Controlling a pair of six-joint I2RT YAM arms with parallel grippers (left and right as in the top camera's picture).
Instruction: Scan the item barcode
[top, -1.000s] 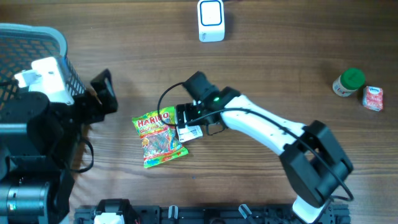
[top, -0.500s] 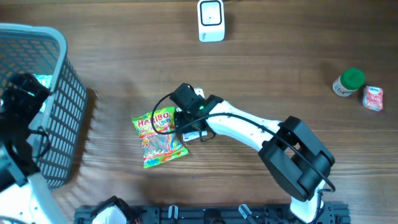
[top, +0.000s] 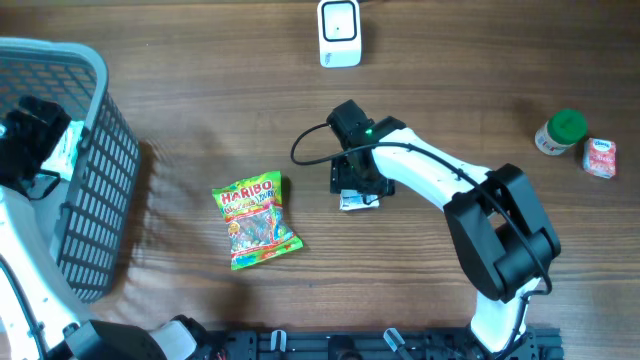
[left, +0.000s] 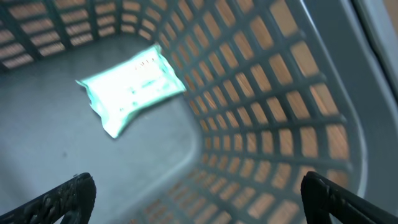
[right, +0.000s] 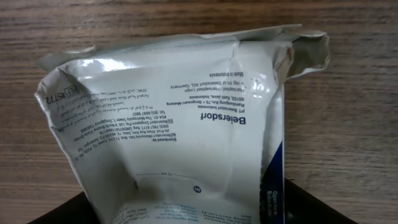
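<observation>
The tabletop (top: 180, 60) is brown wood with a visible grain and a matt finish, while the basket (top: 100, 170) is grey plastic moulded in an open lattice, smooth on its floor. The white packet (right: 168, 118) is thin, creased plastic film with a soft sheen, and the sweets bag (top: 255, 220) and the pale green pack (left: 130, 87) look glossy too. The scanner (top: 339, 33) is smooth white plastic.

One basket (top: 100, 190), one scanner (top: 340, 33), one Haribo bag (top: 255, 220)

White packet (right: 168, 124), crumpled, small print facing up, mid-table; white scanner (top: 340, 33) at far edge
</observation>
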